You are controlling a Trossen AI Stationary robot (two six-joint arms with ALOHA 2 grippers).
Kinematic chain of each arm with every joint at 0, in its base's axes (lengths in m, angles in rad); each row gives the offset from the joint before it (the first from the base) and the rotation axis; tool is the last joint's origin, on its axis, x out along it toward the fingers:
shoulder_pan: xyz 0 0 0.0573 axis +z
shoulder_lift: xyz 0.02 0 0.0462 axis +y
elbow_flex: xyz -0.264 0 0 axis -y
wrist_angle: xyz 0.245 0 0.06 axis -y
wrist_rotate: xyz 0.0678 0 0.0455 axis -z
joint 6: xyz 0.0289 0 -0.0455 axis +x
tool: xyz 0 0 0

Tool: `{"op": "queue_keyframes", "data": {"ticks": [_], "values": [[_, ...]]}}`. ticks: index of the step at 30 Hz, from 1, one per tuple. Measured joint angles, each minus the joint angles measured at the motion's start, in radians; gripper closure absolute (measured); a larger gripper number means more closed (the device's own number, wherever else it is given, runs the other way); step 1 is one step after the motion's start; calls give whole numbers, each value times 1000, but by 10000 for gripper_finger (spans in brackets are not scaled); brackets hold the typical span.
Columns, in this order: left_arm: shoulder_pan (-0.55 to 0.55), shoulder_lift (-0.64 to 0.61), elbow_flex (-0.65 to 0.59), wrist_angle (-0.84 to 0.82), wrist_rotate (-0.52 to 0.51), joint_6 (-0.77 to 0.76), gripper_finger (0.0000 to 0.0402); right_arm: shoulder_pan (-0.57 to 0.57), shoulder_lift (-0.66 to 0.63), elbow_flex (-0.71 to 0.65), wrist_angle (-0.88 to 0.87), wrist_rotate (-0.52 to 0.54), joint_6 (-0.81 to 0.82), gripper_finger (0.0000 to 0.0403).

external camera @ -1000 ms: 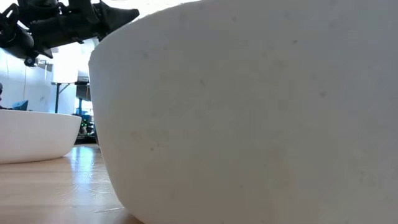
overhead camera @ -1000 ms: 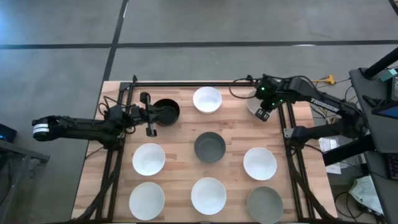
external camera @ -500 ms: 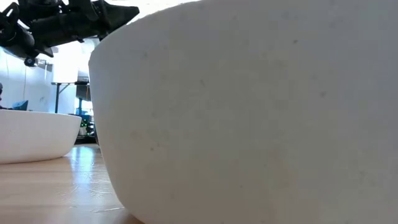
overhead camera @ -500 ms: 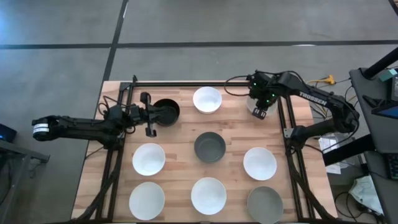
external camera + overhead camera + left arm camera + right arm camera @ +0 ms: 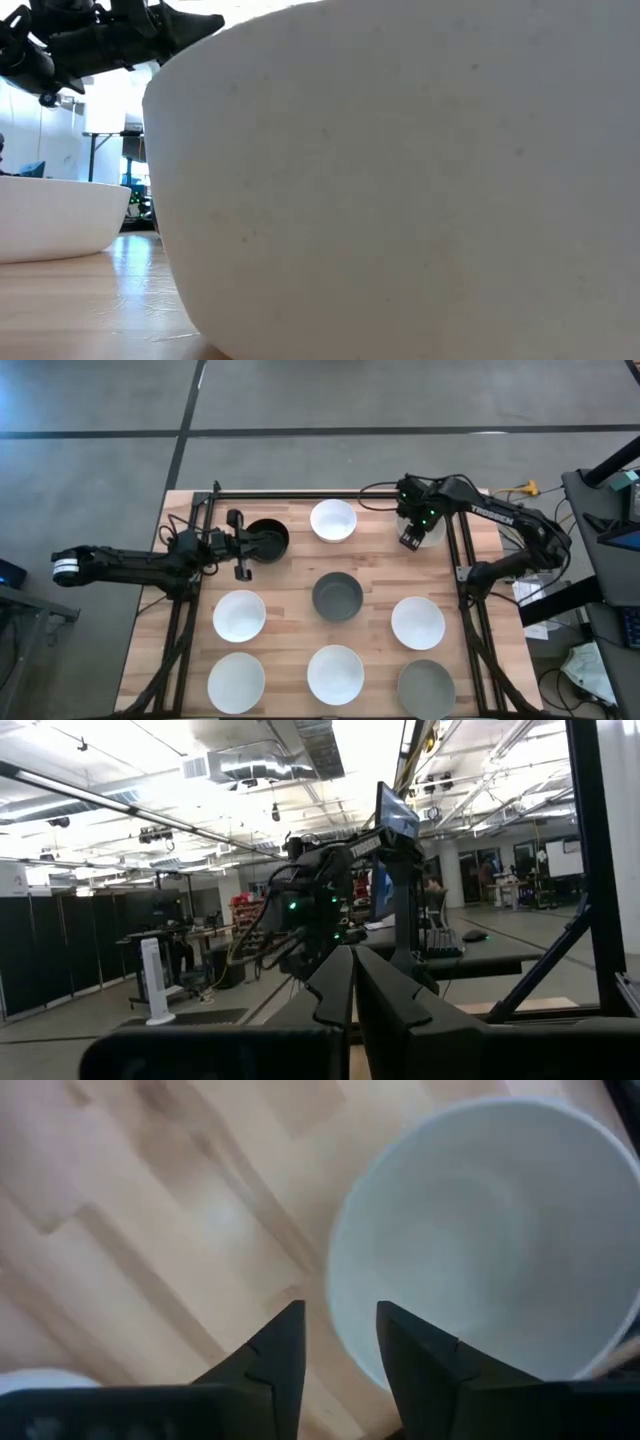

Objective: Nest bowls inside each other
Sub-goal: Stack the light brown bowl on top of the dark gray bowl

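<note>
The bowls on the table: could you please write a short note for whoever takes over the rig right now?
Right gripper: open, above the near rim of the white bowl at the table's far right corner, nothing held.
Left gripper: shut, empty, waiting beside the black bowl at the far left.
The other bowls sit apart on the wooden table: white, grey, white, white, pale grey, white, grey.
Done: nothing nested.
Left: grasp the corner bowl, then stack them all.
</note>
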Motion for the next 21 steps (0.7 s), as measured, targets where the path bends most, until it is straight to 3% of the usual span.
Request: {"op": "queue_keyframes", "data": {"ticks": [21], "values": [[-1, 0, 0, -6, 2, 0, 401, -57, 116, -89, 139, -3, -25, 302]]}}
